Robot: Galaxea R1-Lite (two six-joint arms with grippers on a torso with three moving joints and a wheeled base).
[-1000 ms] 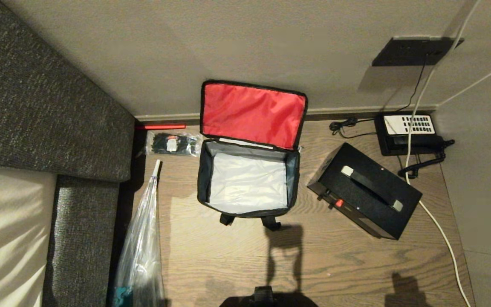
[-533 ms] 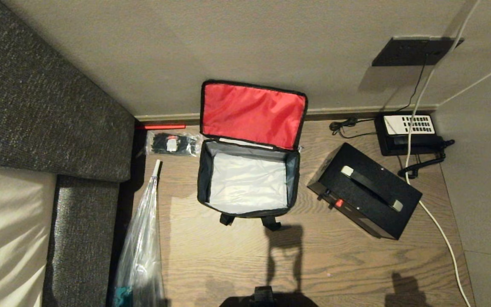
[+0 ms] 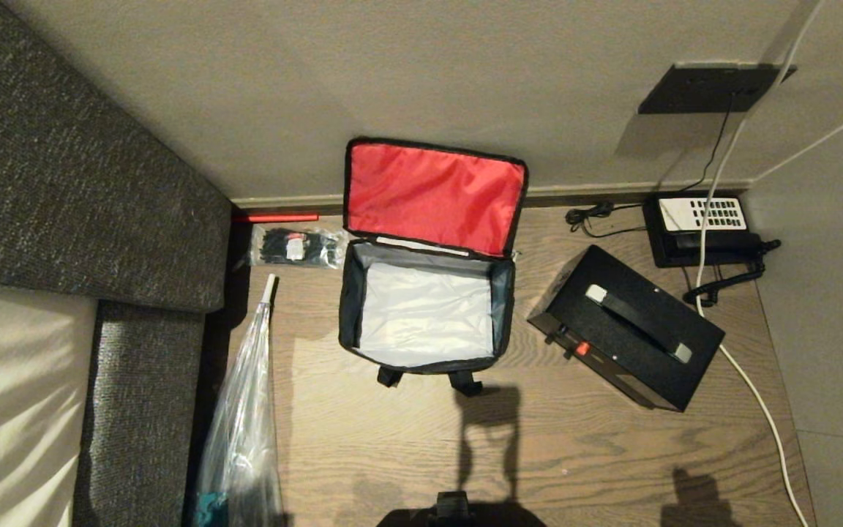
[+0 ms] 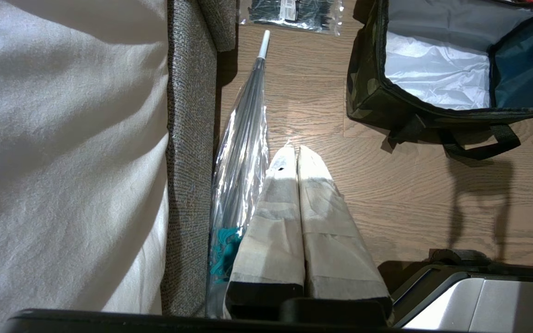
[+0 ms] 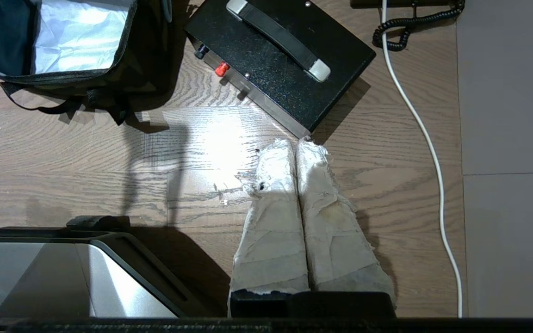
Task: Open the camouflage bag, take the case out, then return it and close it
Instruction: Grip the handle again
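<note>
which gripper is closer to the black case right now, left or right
Right. The right gripper hangs shut just off the corner of the case, above the floor. The left gripper, also shut, is to the left of the open bag, by the umbrella.

Clutter along the wall and sofa

A black telephone (image 3: pixel 703 228) sits by the wall, a cable-tie packet (image 3: pixel 296 247) and clear folded umbrella (image 3: pixel 242 432) beside the grey sofa (image 3: pixel 63 183).

One open camouflage bag (image 3: pixel 427 315), one black case (image 3: pixel 626 337), one black telephone (image 3: pixel 703 230), one clear packet of black cable ties (image 3: pixel 296 247), one folded clear umbrella (image 3: pixel 242 424), one white cable (image 3: pixel 751 388), two claws: left (image 4: pixel 296 152), right (image 5: pixel 294 145).
</note>
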